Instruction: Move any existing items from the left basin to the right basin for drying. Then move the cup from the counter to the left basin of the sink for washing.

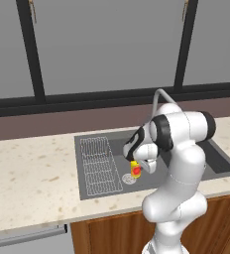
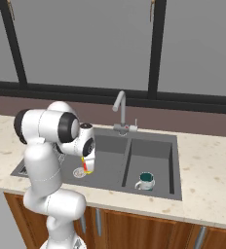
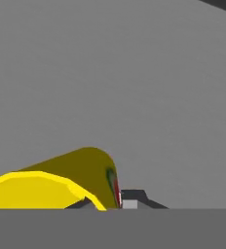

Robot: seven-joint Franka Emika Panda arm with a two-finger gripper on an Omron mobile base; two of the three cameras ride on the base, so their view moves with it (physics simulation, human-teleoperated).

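- Pincer [image 1: 135, 167] sits low over the left basin [image 1: 151, 177], its jaws nearly shut and clamped on the cup [image 1: 136, 169], right at the end of the white arm [image 1: 179, 163].
- From the right base view the pincer [image 2: 87, 165] points down with the cup [image 2: 87, 167] hanging just under it, a sliver of yellow and red-orange against the dark left basin [image 2: 107, 160].
- Hand view puts the cup [image 3: 56, 182] right up against the fingertips [image 3: 133, 197], yellow body lying across the lower left with its red patch at the end, grey basin floor behind.
- Round silver strainer [image 1: 129, 179] lies just beside and below the cup; in the right base view the strainer [image 2: 79, 172] peeks out just left of it.
- Whether the cup touches the basin floor, I cannot tell.
- Ribbed drainboard [image 1: 100, 166] runs along the left of the sink [image 1: 77, 149].
- Over in the right basin [image 2: 151, 163] a teal-and-white mug [image 2: 145, 181] stands upright near the front wall, well apart from the cup.
- Curved faucet [image 2: 120, 111] rises behind the divider between the two basins.
- Speckled beige worktop [image 1: 28, 173] wraps the sink all around.
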